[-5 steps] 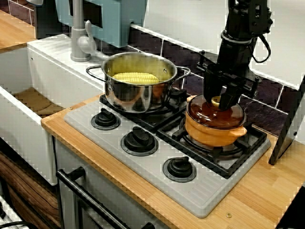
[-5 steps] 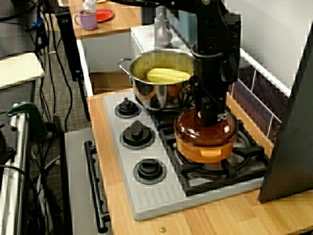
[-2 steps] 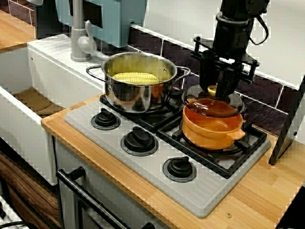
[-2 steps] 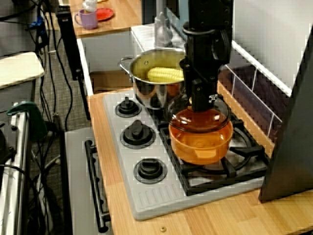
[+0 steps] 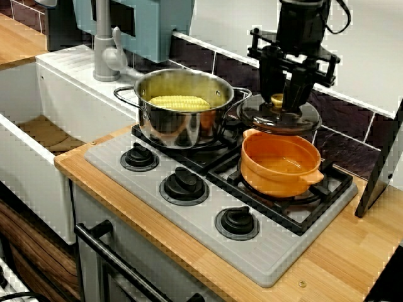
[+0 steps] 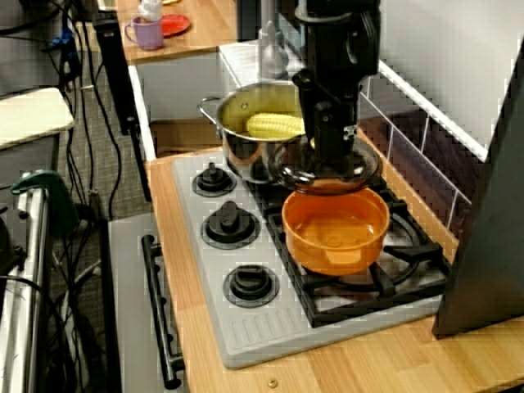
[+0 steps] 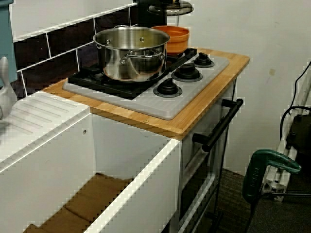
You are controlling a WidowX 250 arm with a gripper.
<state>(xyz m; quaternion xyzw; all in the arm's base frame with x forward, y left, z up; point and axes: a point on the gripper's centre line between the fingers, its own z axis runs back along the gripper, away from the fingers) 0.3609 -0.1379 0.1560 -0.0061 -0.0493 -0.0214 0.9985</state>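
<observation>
Right at the front edge, the black oven handle [image 5: 126, 264] runs below the wooden counter [image 5: 327, 264]. Just behind it, three black knobs [image 5: 238, 222] sit in a row on the grey stove top [image 5: 277, 251]. Past the right-hand knob the orange pot [image 5: 280, 167] stands uncovered on the black grate [image 5: 334, 182], its inside glossy.

Over the pot's rear rim hangs the glass lid [image 5: 301, 119], level and dark-tinted. From the sink end you can see clear air between lid and pot. The gripper [image 5: 281, 100] comes straight down onto the lid, its two black fingers [image 5: 296, 85] clamped on the lid's pale yellow knob. From the side, a small white marking low on the gripper is too blurred to read.

Left of the lid, and just beside its edge, the steel pot [image 5: 182, 123] stands on the neighbouring burner with a corn cob [image 5: 178, 102] lying inside it. Behind both pots runs a band of dark tiles [image 5: 201, 60] under a white wall panel.

Farther left are the grey faucet [image 5: 104, 50] and the white sink [image 5: 38, 119]. In the side view, a purple mug [image 6: 146, 33] and a red plate [image 6: 174, 24] sit on a separate counter far at the back.
</observation>
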